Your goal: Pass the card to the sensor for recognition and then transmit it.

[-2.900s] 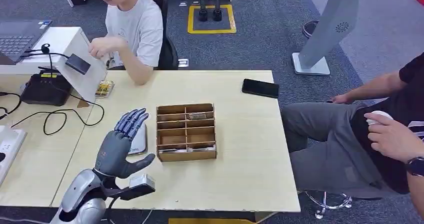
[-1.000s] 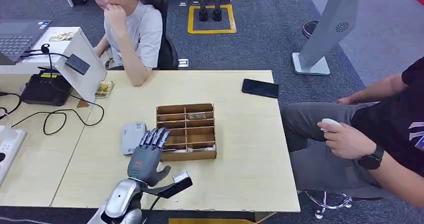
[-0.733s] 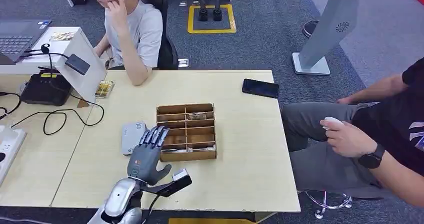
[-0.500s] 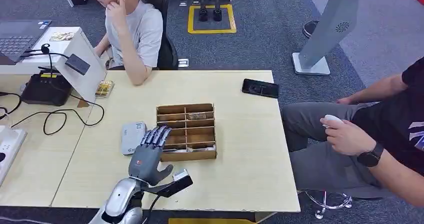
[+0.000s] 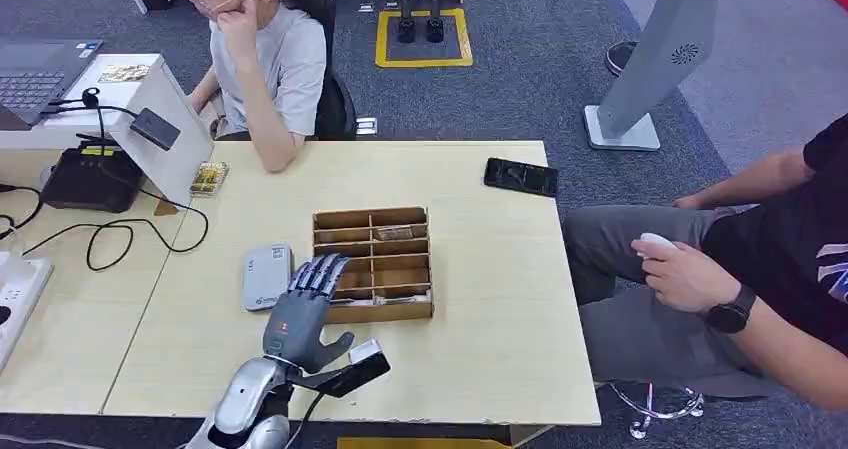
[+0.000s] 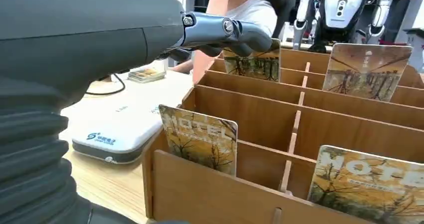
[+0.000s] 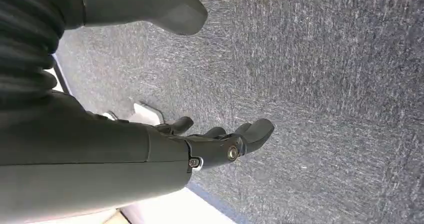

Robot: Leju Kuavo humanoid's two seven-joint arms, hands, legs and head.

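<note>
A wooden box (image 5: 372,265) with several compartments stands mid-table, its wall (image 6: 325,126) close in the left wrist view. Hotel cards stand in it: one in a near corner compartment (image 6: 202,138), another beside it (image 6: 371,188), and two farther back (image 6: 367,72) (image 6: 253,62). The head view shows one card (image 5: 397,233) at the back right. A white card sensor (image 5: 267,275) lies just left of the box. My left hand (image 5: 303,307) hovers over the box's front left corner, fingers (image 6: 226,30) stretched out, holding nothing. My right hand (image 7: 165,154) hangs over grey carpet, fingers loosely bent, empty.
A black phone (image 5: 521,176) lies at the table's far right. A person (image 5: 262,54) sits at the far left, another (image 5: 760,269) at the right. A white stand (image 5: 160,119), a black device (image 5: 92,177), cables (image 5: 130,231) and a card stack (image 5: 208,177) are at the left.
My left hand has moved from above the white sensor rightward to the box's front left corner, and in the last second crept slightly farther over the box.
</note>
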